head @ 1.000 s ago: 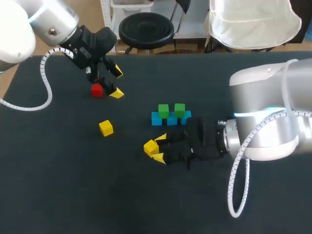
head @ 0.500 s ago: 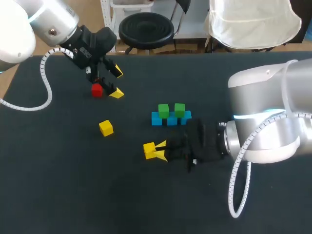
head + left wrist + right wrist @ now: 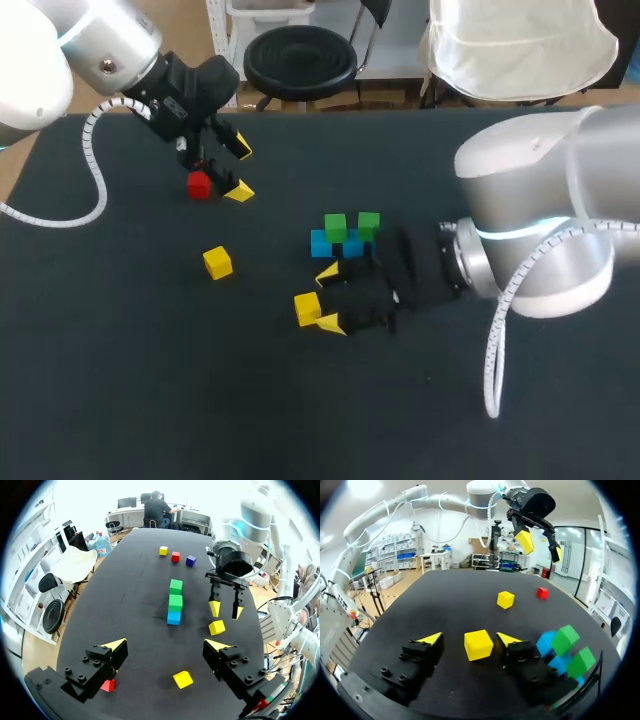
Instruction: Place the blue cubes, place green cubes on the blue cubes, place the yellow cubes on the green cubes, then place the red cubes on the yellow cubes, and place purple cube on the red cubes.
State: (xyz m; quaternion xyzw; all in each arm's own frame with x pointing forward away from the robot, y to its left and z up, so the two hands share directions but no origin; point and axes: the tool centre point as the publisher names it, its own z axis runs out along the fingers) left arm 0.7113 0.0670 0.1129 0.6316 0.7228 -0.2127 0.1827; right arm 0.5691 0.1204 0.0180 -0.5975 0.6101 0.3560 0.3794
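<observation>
Low, right gripper (image 3: 329, 298) astride yellow cube (image 3: 307, 308)

From afar I saw that the head camera looked down from above and behind on the whole table (image 3: 150, 390). The left wrist camera sat high and faced along the table toward my right gripper (image 3: 225, 611). The right wrist camera was low, close to a yellow cube (image 3: 478, 644), and faced my left gripper (image 3: 540, 547). All three views shared the blue and green cubes (image 3: 350, 235).
</observation>
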